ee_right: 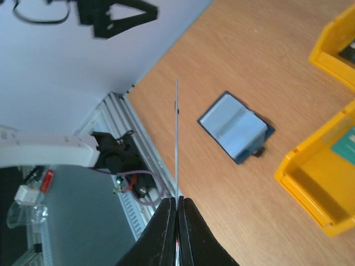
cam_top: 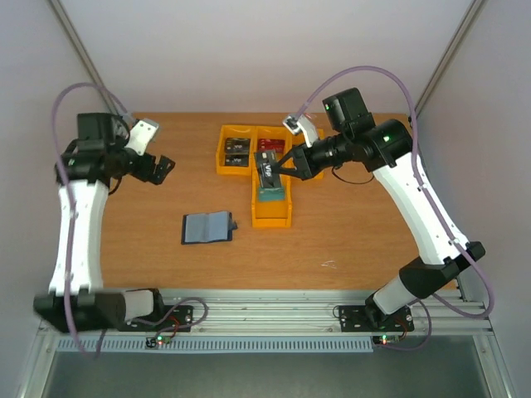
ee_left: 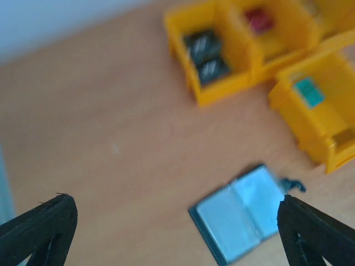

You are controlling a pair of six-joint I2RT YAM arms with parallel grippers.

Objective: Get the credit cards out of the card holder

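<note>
**VIP card pinched over the bin, card holder open on the table**

The right gripper (cam_top: 283,168) has its fingers pressed together on a dark VIP credit card (cam_top: 267,176). It holds the card over the long yellow bin (cam_top: 272,217), tilted, with its lower end near a teal item (cam_top: 268,196) lying inside. In the right wrist view the card (ee_right: 176,138) shows edge-on as a thin line rising from the closed fingertips (ee_right: 169,208).

The card holder (cam_top: 207,227) lies opened flat on the wooden table (cam_top: 357,240), pale inner side up. It sits just left of the long bin and well apart from the right gripper, closer to the arm bases.

The left gripper (cam_top: 163,168) hangs over the left part of the table with its fingers spread wide and nothing between them. It is clear of the card holder, which lies nearer the bases and to its right. In the left wrist view the holder (ee_left: 238,219) appears blurred, close to the right-hand finger (ee_left: 316,235).
</note>
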